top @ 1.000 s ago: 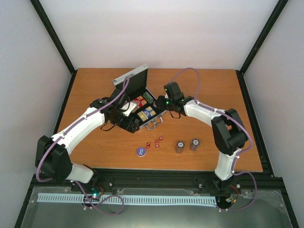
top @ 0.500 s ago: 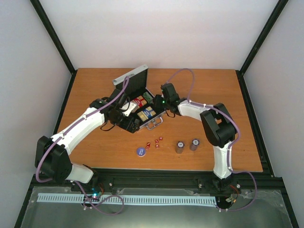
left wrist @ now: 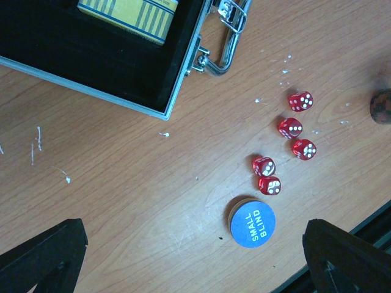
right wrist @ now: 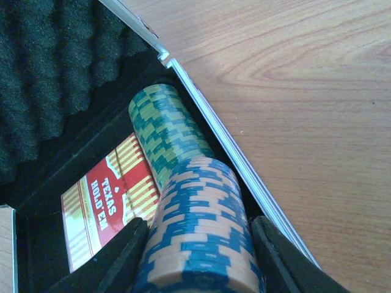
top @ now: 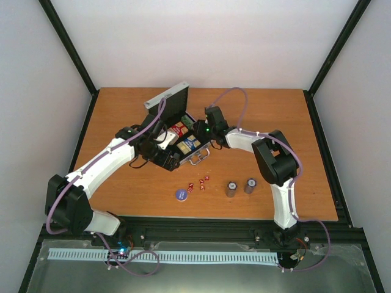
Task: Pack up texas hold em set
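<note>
The silver case (top: 169, 96) stands open at the table's middle, with a red card box (top: 178, 130) and a blue-yellow card box (top: 188, 144) inside. My right gripper (right wrist: 198, 244) is shut on a blue chip stack (right wrist: 201, 226), held lying over the case's right edge (right wrist: 220, 134), touching a green chip stack (right wrist: 165, 131) that lies in the case beside the red box (right wrist: 104, 201). My left gripper (left wrist: 195, 262) is open and holds nothing, above bare wood at the case's front left. Several red dice (left wrist: 292, 128) and the blue disc (left wrist: 252, 220) lie on the table before it.
Two grey chip stacks (top: 231, 188) (top: 250, 185) stand upright on the table at the front right, right of the dice (top: 200, 183) and the disc (top: 181, 194). The case's metal handle (left wrist: 227, 36) sticks out toward the dice. The raised lid has black foam (right wrist: 49, 73).
My right arm has swung left, carrying the blue chip stack over the case's right side. The left arm and everything on the table have stayed put.
</note>
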{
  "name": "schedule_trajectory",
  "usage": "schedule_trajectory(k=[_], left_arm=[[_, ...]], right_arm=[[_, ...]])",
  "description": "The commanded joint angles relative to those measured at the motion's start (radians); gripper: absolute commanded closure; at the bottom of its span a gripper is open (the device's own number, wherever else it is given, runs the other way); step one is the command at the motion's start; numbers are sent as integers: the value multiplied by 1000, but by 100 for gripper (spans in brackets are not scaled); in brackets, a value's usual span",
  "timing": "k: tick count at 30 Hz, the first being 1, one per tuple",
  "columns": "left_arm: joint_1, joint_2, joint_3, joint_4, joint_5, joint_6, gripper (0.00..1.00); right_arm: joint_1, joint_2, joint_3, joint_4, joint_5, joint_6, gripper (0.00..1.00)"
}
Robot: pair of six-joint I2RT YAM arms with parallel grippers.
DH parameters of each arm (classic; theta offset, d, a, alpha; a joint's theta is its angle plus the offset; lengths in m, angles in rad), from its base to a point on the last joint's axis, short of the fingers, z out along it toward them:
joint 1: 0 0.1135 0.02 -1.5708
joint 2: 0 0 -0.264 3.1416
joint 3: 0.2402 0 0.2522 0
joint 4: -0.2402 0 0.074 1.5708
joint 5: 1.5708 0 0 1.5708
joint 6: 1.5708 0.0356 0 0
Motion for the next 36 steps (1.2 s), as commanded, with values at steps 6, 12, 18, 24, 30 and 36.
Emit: schedule_trajectory(k=[6, 12, 18, 24, 30, 36], left_arm=[[7, 40, 26, 6, 16, -3, 0], [7, 46, 37, 4, 15, 1, 0], [7, 40, 40, 0, 23, -10, 0], [7, 35, 42, -6, 33, -18, 0], [7, 22, 45, -11, 23, -64, 0], [7, 9, 25, -37, 22, -208, 0]], right_arm=[[5, 13, 18, -4, 49, -27, 44], [5, -9, 18, -27, 63, -45, 29], [20, -91, 53, -181, 85, -87, 23], [29, -219, 36, -446, 146, -132, 1], [74, -309, -6, -834, 192, -244, 4], [179, -510, -219, -984, 206, -210, 8]])
